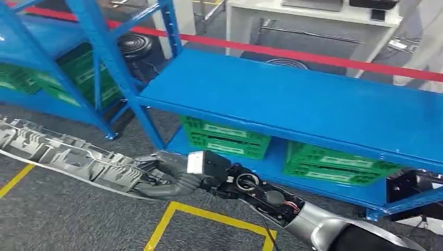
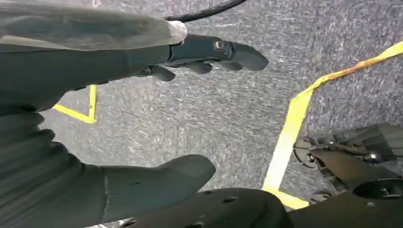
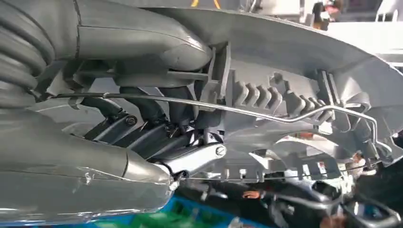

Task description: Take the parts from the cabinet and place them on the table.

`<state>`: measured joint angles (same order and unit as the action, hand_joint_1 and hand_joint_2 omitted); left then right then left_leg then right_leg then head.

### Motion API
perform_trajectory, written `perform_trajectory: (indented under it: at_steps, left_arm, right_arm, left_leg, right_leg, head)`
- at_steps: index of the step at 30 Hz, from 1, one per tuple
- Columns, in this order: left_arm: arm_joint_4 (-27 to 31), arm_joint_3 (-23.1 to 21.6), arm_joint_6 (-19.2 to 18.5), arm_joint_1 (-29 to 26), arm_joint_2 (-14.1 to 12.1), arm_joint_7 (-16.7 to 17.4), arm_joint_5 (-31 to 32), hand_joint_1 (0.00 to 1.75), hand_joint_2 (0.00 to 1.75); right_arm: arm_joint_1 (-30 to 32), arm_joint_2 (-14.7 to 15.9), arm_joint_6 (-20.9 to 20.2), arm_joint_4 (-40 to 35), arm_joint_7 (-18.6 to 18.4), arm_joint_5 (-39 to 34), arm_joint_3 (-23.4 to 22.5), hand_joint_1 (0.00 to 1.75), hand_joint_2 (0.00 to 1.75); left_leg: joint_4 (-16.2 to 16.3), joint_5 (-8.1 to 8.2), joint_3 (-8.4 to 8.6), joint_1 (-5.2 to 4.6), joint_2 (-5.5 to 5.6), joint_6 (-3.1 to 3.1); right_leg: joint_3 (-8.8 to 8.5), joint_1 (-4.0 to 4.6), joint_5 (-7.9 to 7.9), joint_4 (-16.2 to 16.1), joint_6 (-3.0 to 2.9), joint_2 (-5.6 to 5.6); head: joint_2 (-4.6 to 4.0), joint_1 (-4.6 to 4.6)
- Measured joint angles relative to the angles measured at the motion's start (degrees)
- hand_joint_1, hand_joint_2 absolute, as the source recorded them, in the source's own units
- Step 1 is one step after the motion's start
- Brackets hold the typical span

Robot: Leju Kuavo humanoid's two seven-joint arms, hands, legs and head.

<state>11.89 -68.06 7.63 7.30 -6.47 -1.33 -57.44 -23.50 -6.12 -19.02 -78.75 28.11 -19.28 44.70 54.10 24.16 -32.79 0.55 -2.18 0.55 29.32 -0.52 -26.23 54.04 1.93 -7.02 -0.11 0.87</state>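
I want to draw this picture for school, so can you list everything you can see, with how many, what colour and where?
Long grey ribbed plastic part: one, grey, held over the floor before the shelves.
Blue metal shelf racks: two, blue, ahead.
Green plastic crates: several, green, on the lower shelves.
Red barrier tape: one, red, behind the racks.
Yellow floor lines: a few, yellow, on grey carpet.
White table: one, white, far back.
Right robot hand: grey, holds the grey part.
Left robot hand: grey, holds nothing, above the carpet.
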Motion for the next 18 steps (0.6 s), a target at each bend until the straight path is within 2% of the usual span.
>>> perform_trajectory:
  at_steps: [1, 2, 3, 5, 6, 7, 8, 9, 10, 11, 12, 13, 15, 16, 17, 18]
  left_arm:
    - [0.0, 0.0, 0.0, 0.0, 0.0, 0.0, 0.0, 0.00, 1.75]
    - [0.0, 0.0, 0.0, -0.1, 0.1, 0.0, 0.0, 0.00, 1.75]
    - [0.0, 0.0, 0.0, -0.1, 0.1, 0.0, 0.0, 0.00, 1.75]
    - [0.0, 0.0, 0.0, 0.0, 0.1, 0.0, 0.0, 0.00, 1.75]
    - [0.0, 0.0, 0.0, 0.0, 0.1, 0.0, 0.0, 0.00, 1.75]
    - [0.0, 0.0, 0.0, 0.0, 0.1, 0.0, 0.0, 0.00, 1.75]
    - [0.0, 0.0, 0.0, 0.0, 0.1, 0.0, 0.0, 0.00, 1.75]
    - [0.0, 0.0, 0.0, 0.0, 0.1, 0.0, 0.0, 0.00, 1.75]
    - [0.0, 0.0, 0.0, 0.0, 0.1, 0.0, 0.0, 0.00, 1.75]
    - [0.0, 0.0, 0.0, 0.0, 0.3, 0.0, 0.0, 0.00, 1.75]
    - [0.0, 0.0, 0.0, 0.2, 0.4, 0.0, 0.0, 0.00, 1.75]
    - [0.0, 0.0, 0.0, 0.2, 0.4, -0.2, -0.1, 0.00, 1.75]
    - [0.0, 0.0, 0.0, -0.2, 0.3, -0.4, -0.2, 0.00, 1.75]
    - [0.0, 0.0, 0.1, -0.3, 0.2, -0.4, -0.3, 0.00, 1.75]
    - [0.0, 0.0, 0.1, -0.4, 0.3, -0.4, -0.4, 0.00, 1.75]
    - [0.0, 0.0, 0.1, -0.4, 0.3, -0.3, -0.5, 0.00, 1.75]
  right_arm:
    - [-0.1, 0.0, 0.0, 0.0, 0.0, 0.0, 0.0, 1.75, 1.75]
    - [-0.1, 0.0, 0.0, 0.0, 0.0, 0.0, 0.1, 1.75, 1.75]
    - [-0.1, 0.0, 0.0, 0.0, 0.0, 0.0, 0.1, 1.75, 1.75]
    - [0.0, 0.1, 0.0, 0.0, 0.0, 0.0, 0.1, 1.75, 1.75]
    - [0.1, 0.1, 0.0, 0.0, 0.0, 0.0, 0.1, 1.75, 1.75]
    - [0.2, 0.1, 0.0, 0.0, 0.0, 0.0, 0.1, 1.75, 1.75]
    - [0.2, 0.1, 0.0, 0.0, 0.0, 0.0, 0.1, 1.75, 1.75]
    - [0.2, 0.1, 0.0, 0.0, 0.0, 0.0, 0.2, 1.75, 1.75]
    - [0.2, 0.1, 0.0, 0.0, 0.0, 0.0, 0.2, 1.75, 1.75]
    - [0.1, 0.1, 0.0, 0.0, 0.0, 0.0, 0.2, 1.75, 1.75]
    - [0.1, 0.1, 0.0, 0.0, 0.0, 0.0, 0.2, 1.75, 1.75]
    - [0.1, 0.1, -0.1, 0.0, 0.0, 0.0, 0.2, 1.75, 1.75]
    - [0.1, 0.1, -0.2, 0.0, 0.0, 0.0, 0.3, 1.75, 1.75]
    - [0.0, -0.1, -0.2, 0.0, 0.0, 0.0, 0.3, 1.75, 1.75]
    - [0.0, -0.2, -0.3, 0.0, -0.1, 0.0, 0.3, 1.75, 1.75]
    - [-0.2, -0.3, -0.4, 0.0, -0.1, -0.1, 0.4, 1.75, 1.75]
  left_leg:
    - [-0.3, -0.33, 0.20, 0.51, 0.68, -0.56]
    - [-0.3, -0.40, 0.15, 0.43, 1.27, -0.82]
    - [-0.3, -0.45, 0.14, 0.36, 1.75, -1.33]
    - [-0.3, -0.48, 0.07, 0.06, 3.05, -1.67]
    - [-0.3, -0.50, 0.07, -0.10, 3.95, -1.70]
    - [-0.3, -0.51, 0.11, -0.18, 4.84, -1.71]
    - [-0.2, -0.51, 0.16, -0.21, 5.79, -1.70]
    - [-0.1, -0.50, 0.20, -0.22, 6.71, -1.69]
    - [0.1, -0.47, 0.26, -0.22, 7.58, -1.64]
    - [0.2, -0.42, 0.03, -0.01, 8.22, -1.56]
    - [0.8, -0.43, -0.48, -0.44, 9.02, -1.27]
    - [0.7, -0.68, -0.94, -0.03, 9.74, -0.87]
    - [0.2, -1.11, -1.15, 0.28, 11.12, 0.06]
    - [0.2, -1.19, -1.21, 0.13, 11.78, 0.37]
    - [1.2, -0.43, -1.55, -0.02, 8.47, 0.43]
    - [4.5, 1.74, -3.24, -0.15, 5.14, 0.77]
  right_leg:
    - [0.19, -0.34, -0.56, 0.3, 0.61, 0.87]
    - [0.74, -0.51, -2.20, 2.2, 0.69, 4.13]
    - [2.48, -0.53, -4.89, 6.5, 0.52, 5.81]
    - [7.20, -0.30, -9.36, 16.8, 0.41, 6.81]
    - [8.91, -0.26, -10.18, 20.3, 0.30, 6.87]
    - [9.17, -0.19, -9.45, 20.6, 0.10, 6.87]
    - [8.05, -0.13, -7.46, 18.0, -0.12, 6.94]
    - [6.05, -0.10, -4.72, 13.5, -0.42, 7.28]
    - [3.45, -0.08, -1.73, 7.7, -0.74, 8.41]
    - [1.69, -0.18, 0.06, 3.3, -1.07, 11.89]
    - [1.12, -0.61, -0.32, 1.6, -1.14, 12.75]
    - [1.28, -0.27, -0.48, 1.8, -0.96, 12.22]
    - [1.20, 0.04, -0.35, 1.6, -1.38, 11.03]
    - [0.86, -0.59, 0.05, 0.7, -1.84, 10.16]
    - [0.48, -0.49, 0.27, 0.3, -2.03, 9.21]
    - [0.43, -0.43, 0.36, 0.1, -2.40, 8.44]
  head:
    - [0.00, 0.07]
    - [0.00, 0.26]
    - [0.00, 0.57]
    - [0.00, 1.31]
    - [0.00, 1.40]
    - [0.00, 1.33]
    - [0.00, 1.44]
    - [0.00, 1.53]
    - [0.00, 1.64]
    - [0.00, 1.86]
    - [0.00, 1.51]
    - [0.00, 1.40]
    - [0.00, 1.57]
    - [0.00, 1.51]
    - [0.00, 1.36]
    - [0.00, 0.30]
